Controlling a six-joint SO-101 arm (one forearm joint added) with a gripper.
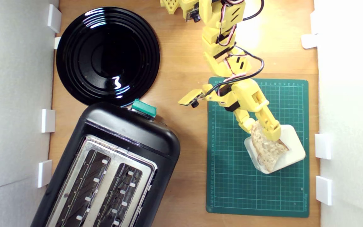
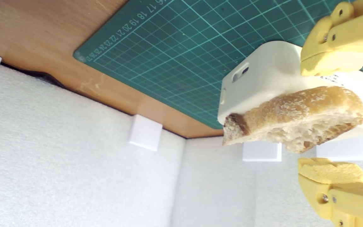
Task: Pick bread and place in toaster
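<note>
Toaster (image 1: 106,170) stands at the exterior view's lower left below the plate (image 1: 107,55), while at right the bread (image 1: 266,149) lies on the cream block (image 1: 290,148) upon the mat (image 1: 232,183), gripper (image 1: 265,130) spread astride it, not pinching.

I see a wooden tabletop (image 1: 184,63) fenced on the exterior view's left and right by white foam walls (image 1: 14,94) with small white blocks (image 1: 48,120) along their edges, bright light washing out the far right.
</note>
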